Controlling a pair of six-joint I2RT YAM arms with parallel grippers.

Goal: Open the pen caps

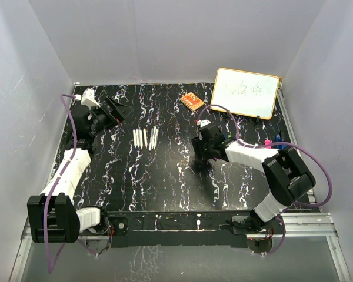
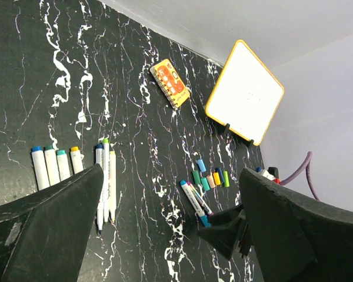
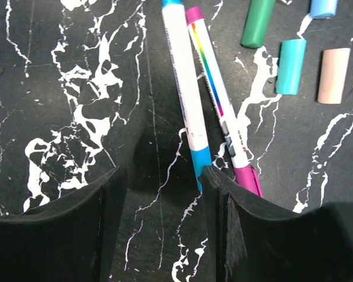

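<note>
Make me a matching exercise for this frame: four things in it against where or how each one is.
1 left gripper
2 whiteboard
3 orange block
4 teal cap

A propped up at the far right
B jaws wide open, empty
C loose between green cap and beige cap
D lying flat beside the whiteboard

Pairs: 1-B, 2-A, 3-D, 4-C

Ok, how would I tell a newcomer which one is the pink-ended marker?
Start at the whiteboard at the back right of the table; just in front of it the right gripper hovers by two markers lying side by side. The pink-ended marker carries a rainbow stripe along its white barrel; the blue-ended marker beside it has none.
</note>
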